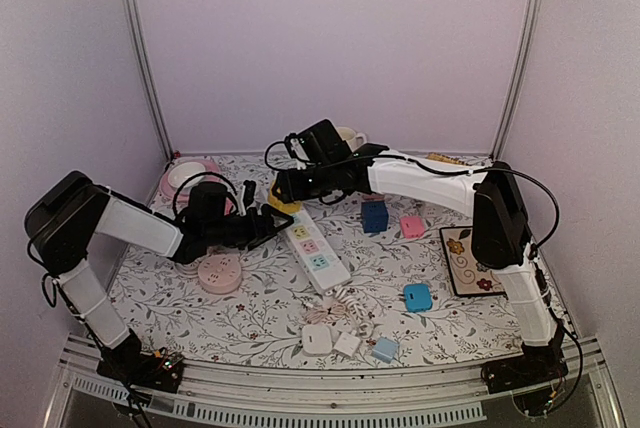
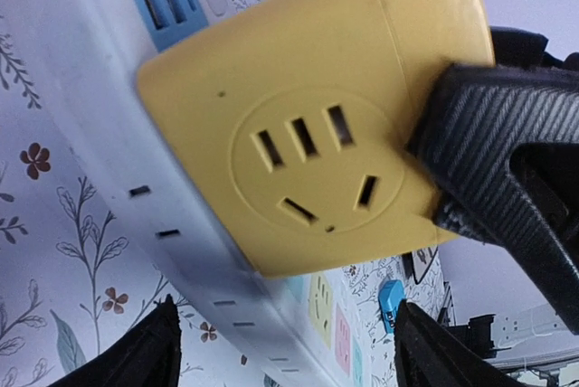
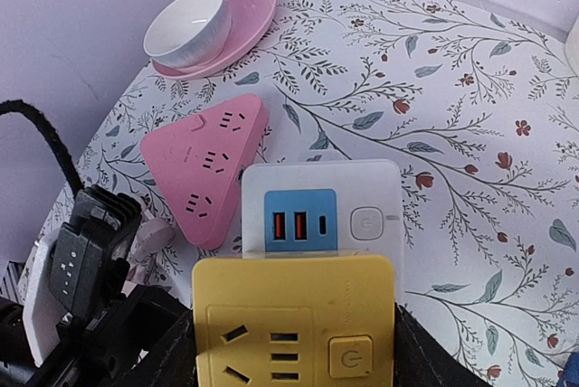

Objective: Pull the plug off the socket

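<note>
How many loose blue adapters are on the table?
3: dark blue adapter right of the strip, cyan adapter beside the mat, pale blue adapter by the near edge. More may be hidden.

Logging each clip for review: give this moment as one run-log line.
phase: grasp | right tool: clamped on yellow plug | left tool: open, straddling power strip | plug: seated on strip

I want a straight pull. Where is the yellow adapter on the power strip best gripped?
Grip the yellow adapter by its two flat opposite side faces, coming from above: it is a boxy block standing proud of the white power strip, leaving those faces exposed.
</note>
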